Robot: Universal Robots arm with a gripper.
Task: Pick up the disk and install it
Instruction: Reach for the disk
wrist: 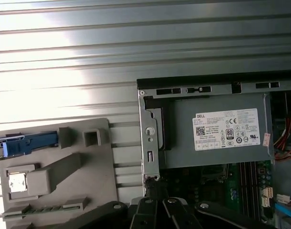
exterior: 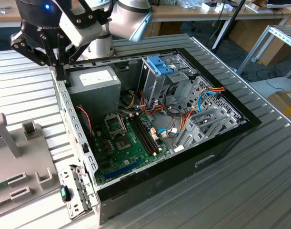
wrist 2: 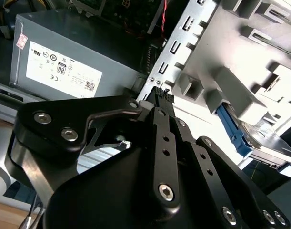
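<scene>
Blue-railed disk (wrist 2: 259, 141) half out of sight behind grey holder (wrist 2: 231, 90); pincer (wrist 2: 158, 95) closed, empty.

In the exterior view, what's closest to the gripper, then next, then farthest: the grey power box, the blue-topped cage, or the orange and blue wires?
1. The grey power box, just beside the gripper.
2. The blue-topped cage, mid-case, toward the exterior view's right.
3. The orange and blue wires, farthest right in that view.
</scene>
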